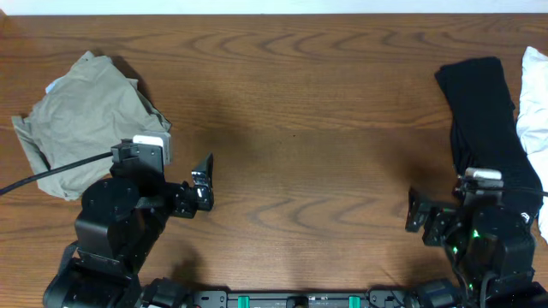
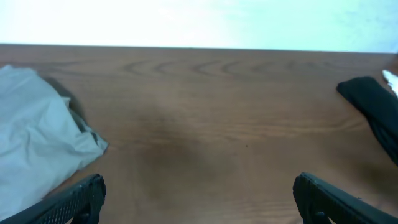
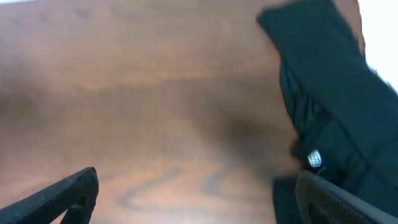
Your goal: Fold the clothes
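Overhead view: your left jaws and right jaws stand spread apart; beige garment lies crumpled left, black garment right, on the surface.

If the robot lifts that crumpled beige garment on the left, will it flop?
Probably floppy: the beige garment lies in soft creases, suggesting thin cloth. It likely drapes from wherever it is pinched. Pushed, the loose heap would probably bunch, not slide whole.

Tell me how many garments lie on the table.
3. A crumpled beige garment lies at the left, a black garment at the right, and a white garment at the far right edge, partly cut off. Others may be outside the view.
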Controlling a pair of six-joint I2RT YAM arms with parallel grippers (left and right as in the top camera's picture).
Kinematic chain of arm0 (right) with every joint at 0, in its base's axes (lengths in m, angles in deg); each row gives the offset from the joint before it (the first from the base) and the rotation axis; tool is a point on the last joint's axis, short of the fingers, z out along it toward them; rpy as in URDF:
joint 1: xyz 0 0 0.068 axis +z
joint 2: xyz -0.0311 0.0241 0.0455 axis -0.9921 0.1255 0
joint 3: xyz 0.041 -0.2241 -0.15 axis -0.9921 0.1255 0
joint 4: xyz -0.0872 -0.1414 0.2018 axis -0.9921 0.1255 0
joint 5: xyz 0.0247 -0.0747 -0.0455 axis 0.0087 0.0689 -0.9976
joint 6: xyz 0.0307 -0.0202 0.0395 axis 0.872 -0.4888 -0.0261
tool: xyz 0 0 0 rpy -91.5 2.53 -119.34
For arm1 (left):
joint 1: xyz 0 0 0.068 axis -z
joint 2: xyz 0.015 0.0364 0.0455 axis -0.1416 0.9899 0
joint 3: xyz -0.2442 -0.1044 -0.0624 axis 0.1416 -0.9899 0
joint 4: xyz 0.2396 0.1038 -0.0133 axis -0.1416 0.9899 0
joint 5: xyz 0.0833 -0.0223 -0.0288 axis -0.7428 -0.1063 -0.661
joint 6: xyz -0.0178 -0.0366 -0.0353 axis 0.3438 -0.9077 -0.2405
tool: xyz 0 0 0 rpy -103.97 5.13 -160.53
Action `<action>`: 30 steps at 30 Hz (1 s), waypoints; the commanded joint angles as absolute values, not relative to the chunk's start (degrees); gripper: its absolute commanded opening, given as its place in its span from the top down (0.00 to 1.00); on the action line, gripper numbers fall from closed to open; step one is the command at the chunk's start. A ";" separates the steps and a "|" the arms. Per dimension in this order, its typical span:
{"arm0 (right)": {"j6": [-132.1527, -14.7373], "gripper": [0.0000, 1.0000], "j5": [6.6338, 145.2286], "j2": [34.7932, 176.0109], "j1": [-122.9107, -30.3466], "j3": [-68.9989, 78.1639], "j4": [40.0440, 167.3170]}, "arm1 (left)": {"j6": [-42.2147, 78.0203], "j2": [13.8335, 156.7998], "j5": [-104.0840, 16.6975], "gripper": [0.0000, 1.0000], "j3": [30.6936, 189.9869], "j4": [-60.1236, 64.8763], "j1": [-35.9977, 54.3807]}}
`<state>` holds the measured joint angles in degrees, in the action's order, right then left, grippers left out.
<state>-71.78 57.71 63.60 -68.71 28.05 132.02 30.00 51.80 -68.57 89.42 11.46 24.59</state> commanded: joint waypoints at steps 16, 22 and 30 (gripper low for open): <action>-70.87 0.01 56.53 63.45 -68.14 28.61 140.78 | 30.33 51.78 -69.20 0.02 89.66 15.94 24.57; -70.87 0.01 56.53 61.44 -68.20 28.66 140.78 | 30.33 51.78 -69.22 0.02 89.66 15.94 24.57; -70.87 0.01 56.49 51.23 -70.48 28.66 140.78 | 30.31 51.78 -69.22 0.02 89.66 15.94 24.57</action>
<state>-71.46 57.34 54.88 -68.86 28.37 140.56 30.00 51.82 -68.59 89.42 15.89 24.59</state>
